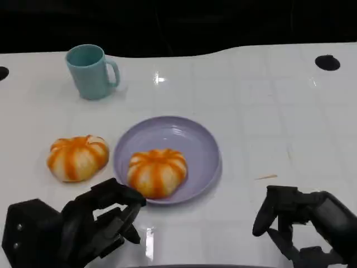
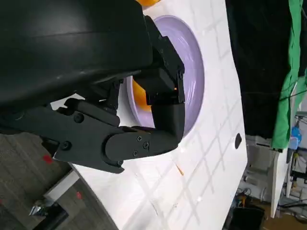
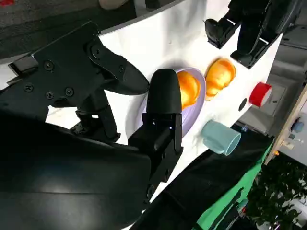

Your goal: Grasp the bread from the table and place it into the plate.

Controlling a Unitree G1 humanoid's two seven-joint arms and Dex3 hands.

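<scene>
Closest to the camera, the left hand (image 1: pixel 78 226) hovers low over the white bench (image 1: pixel 268 123), fingers (image 1: pixel 120 196) spread a bit and curled forward, holding nothing. The right hand (image 1: pixel 304 226) is over on the other side, also with nothing in it, fingers loosely apart and pointing forward over the bench.

Just past the left hand's fingertips is the lavender plate (image 1: pixel 189 137), and there's already one bread (image 1: pixel 157 171) sitting in it, toward the near-left rim. The second bread (image 1: pixel 77 157) is on the bench just beside the plate on its left, not touching it, so I'd guess that's the one left to move.

Handling-wise, it looks like a soft, light pumpkin-shaped bun with a glossy orange-striped top. Probably squishes easily and could be a little slick on the glaze. I'd wrap the fingers around the sides at the widest part, low down, and go gentle so it doesn't dent or pop out.

Farther back there's a teal mug (image 1: pixel 91 71), well apart from everything.
</scene>
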